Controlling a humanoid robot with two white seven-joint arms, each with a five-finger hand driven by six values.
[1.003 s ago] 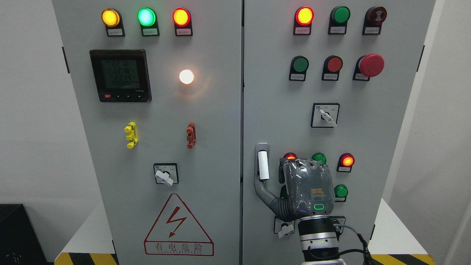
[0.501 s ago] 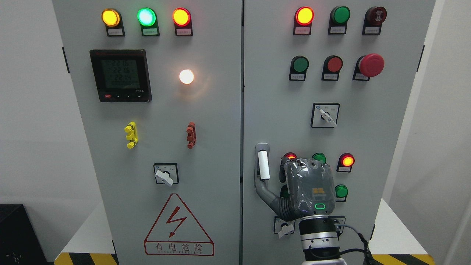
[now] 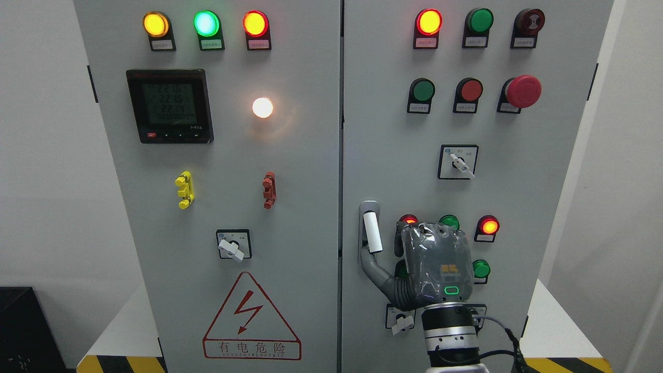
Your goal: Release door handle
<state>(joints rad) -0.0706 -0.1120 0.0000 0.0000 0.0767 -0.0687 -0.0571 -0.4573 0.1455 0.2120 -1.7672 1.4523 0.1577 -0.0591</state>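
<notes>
Item one, right hand (image 3: 437, 267): I have it in the lower right of the frame, its arm coming up from the bottom edge right of centre, back of the palm turned to the camera. The thumb (image 3: 377, 272) reaches out to the left and up. The other fingers are hidden behind the palm, so I cannot tell whether they are curled or spread. I see nothing gripped in the palm itself.

Item two, door handle (image 3: 372, 232): white grip, set upright in a grey mount at the left edge of the right cabinet door (image 3: 399, 129), lower centre of the frame. It sits just left of the hand and slightly above the thumb. The thumb tip lies at the handle's lower end; whether it touches or only stands just beside, I cannot say from this view.

Placement, as I judge it: the hand is held flat and close to the panel because it is engaging the handle, with the thumb near it.

Item three, left hand: not in frame.

Item four, surroundings: lit red lamp (image 3: 489, 226) and green lamp (image 3: 480, 269) just right of the hand, a rotary switch (image 3: 400, 321) below it, partly covered by the wrist.
</notes>
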